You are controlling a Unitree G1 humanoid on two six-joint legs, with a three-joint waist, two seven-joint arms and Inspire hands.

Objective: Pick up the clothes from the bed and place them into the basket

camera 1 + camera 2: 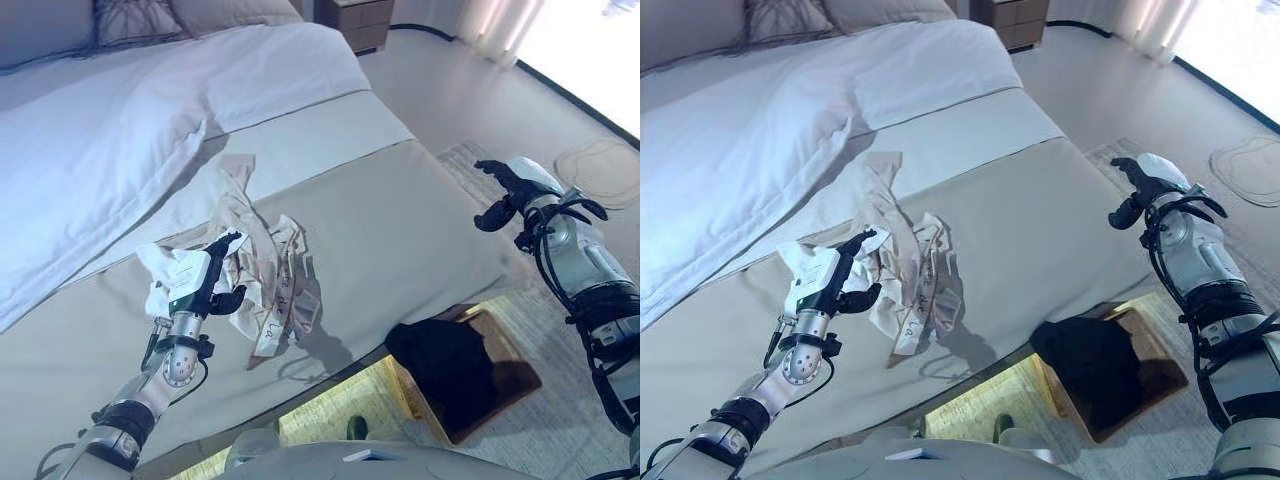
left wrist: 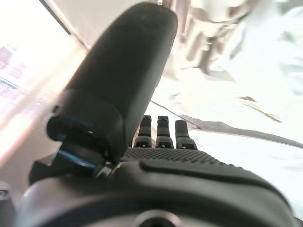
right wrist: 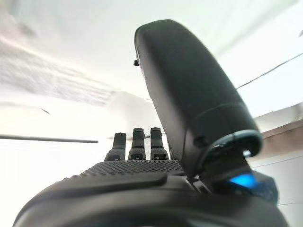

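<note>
A large bed [image 1: 400, 220] fills the upper left and middle of the head views, covered by a beige spread with a white duvet [image 1: 110, 140] folded back across its upper left part. In the middle left of the frame a crumpled cream garment [image 1: 265, 265] lies on the spread, one end trailing up toward the duvet, the rest bunched beside the left hand [image 1: 205, 280]. That hand comes in from the lower left and its dark fingers are open beside the bunched cloth, with white fabric gathered behind its back. Its own wrist view shows the thumb raised and the fingers bent forward, with pale cloth past them. At the lower right of the frame, on the floor beside the bed's edge, stands a brown basket [image 1: 505, 375] with a black piece of clothing [image 1: 445, 365] already lying in it and draped over its side toward the bed. The right hand [image 1: 1135, 190] is held up at the right of the frame, over the bed's corner and well apart from the garment and basket; its fingers are loosely bent and hold nothing. A nightstand [image 1: 358, 22] shows at the top of the frame.
</note>
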